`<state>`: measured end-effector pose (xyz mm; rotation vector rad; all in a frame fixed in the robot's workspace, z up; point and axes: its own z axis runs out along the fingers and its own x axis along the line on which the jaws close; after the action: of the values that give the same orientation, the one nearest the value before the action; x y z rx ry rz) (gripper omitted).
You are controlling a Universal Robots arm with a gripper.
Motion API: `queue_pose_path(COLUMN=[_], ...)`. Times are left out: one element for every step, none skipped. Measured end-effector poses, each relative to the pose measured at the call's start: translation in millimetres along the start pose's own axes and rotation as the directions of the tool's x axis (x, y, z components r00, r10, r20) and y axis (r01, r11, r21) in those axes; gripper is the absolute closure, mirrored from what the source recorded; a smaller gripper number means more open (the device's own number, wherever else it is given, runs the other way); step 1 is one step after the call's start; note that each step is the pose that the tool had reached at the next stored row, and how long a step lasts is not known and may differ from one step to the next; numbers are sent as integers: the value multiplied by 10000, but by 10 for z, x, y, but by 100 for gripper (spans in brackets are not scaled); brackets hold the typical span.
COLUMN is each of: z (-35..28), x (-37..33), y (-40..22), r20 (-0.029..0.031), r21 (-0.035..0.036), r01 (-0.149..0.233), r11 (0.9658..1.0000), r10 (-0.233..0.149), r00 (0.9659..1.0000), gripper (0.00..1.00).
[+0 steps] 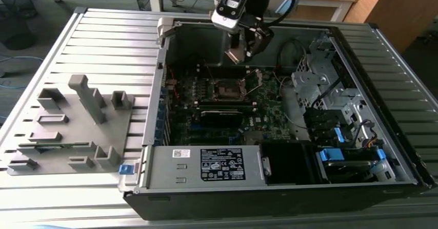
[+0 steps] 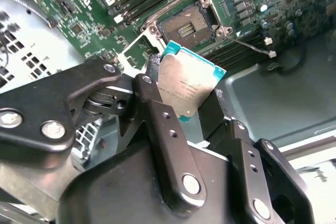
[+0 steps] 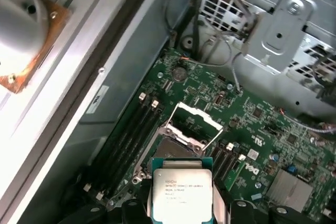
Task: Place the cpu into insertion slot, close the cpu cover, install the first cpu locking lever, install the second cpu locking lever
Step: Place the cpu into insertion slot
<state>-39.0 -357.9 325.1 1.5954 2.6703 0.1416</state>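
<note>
The gripper [image 1: 241, 48], upper middle of the exterior view, is clamped on the cpu [image 2: 189, 85], holding it tilted in the air. The insertion slot [image 1: 226, 89] lies just below it in that view, well apart, with the cpu cover [image 3: 199, 115] raised. Small print marks the chip's face, and a white label [image 1: 222, 163] sits at lower centre.

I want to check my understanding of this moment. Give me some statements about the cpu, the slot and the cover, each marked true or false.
1. The gripper is shut on the cpu. True.
2. The cpu sits in the slot. False: it is held off the board, and the slot is empty.
3. The cover is closed. False: it stands open, tilted up from the slot.
4. A grey fixture lies beside the case, on the exterior view's left. True.
</note>
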Motion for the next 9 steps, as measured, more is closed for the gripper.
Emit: queue_pose_path(z=[1, 1, 1, 2, 2, 2, 2, 2, 2], x=[0, 0, 0, 0, 0, 0, 0, -1, -1], y=[0, 0, 0, 0, 0, 0, 0, 0, 0], r20=[16, 34, 50, 67, 83, 99, 115, 125, 126], r21=[-5, -9, -14, -20, -24, -30, -36, -40, -40], r01=[-178, -368, -547, -730, -909, -1086, -1259, -1377, -1396], r11=[9998, 9993, 9985, 9973, 9959, 9941, 9920, 9905, 9902], r10=[178, 368, 547, 730, 910, 1086, 1259, 1377, 1397], r00=[9998, 9993, 9985, 9973, 9958, 9940, 9920, 9904, 9901], gripper=[46, 46, 46, 46, 46, 46, 46, 46, 46])
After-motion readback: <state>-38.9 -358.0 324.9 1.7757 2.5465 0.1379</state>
